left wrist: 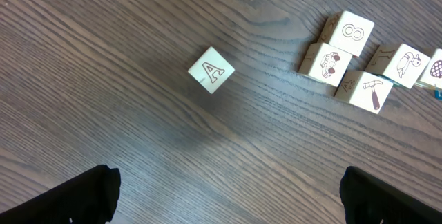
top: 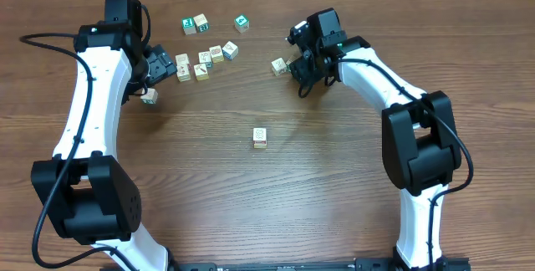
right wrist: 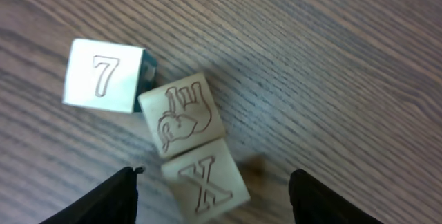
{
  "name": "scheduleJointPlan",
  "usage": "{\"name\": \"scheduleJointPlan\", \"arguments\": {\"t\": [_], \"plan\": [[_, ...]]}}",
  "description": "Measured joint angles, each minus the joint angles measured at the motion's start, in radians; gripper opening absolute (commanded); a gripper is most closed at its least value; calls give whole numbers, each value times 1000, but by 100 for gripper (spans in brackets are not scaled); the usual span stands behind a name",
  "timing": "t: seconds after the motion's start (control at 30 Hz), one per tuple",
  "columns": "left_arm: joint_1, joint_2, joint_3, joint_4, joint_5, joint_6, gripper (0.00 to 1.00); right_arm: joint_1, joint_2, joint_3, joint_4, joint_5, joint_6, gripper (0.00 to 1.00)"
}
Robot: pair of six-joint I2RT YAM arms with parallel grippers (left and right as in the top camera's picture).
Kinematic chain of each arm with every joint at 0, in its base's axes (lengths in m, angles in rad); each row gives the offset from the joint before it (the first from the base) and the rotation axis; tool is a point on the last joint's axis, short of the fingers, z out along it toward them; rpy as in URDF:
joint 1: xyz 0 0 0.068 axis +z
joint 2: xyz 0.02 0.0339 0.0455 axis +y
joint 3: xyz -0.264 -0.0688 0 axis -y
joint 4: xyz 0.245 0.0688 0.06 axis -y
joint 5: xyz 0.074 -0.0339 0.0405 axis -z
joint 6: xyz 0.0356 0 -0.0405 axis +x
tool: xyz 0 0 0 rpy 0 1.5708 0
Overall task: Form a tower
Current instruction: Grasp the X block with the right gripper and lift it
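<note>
Right tool (right wrist: 212,175) straddles X cube (right wrist: 206,191), well apart from tower (top: 260,137).

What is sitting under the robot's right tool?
Three cream blocks: the 7 cube, the hand-sign cube, and the X cube touching it. From overhead, the right tool covers most of them.

lone cube (left wrist: 211,70): I read "A" on top
cluster cube (left wrist: 351,32): "8" on top
left cube (right wrist: 103,75): "7"
bottom cube (right wrist: 206,182): "X"
</note>
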Motion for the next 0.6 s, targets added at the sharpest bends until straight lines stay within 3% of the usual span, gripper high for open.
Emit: {"name": "scheduleJointPlan", "arguments": {"t": [0.13, 0.27, 0.6], "plan": [[0, 0, 0, 0, 0, 0, 100, 0, 27, 0, 21, 1, -11, 37], [0, 0, 0, 0, 0, 0, 100, 0, 42, 0, 19, 2, -24, 22], [0, 0, 0, 0, 0, 0, 100, 0, 24, 24, -108, 3, -5, 21]]}}
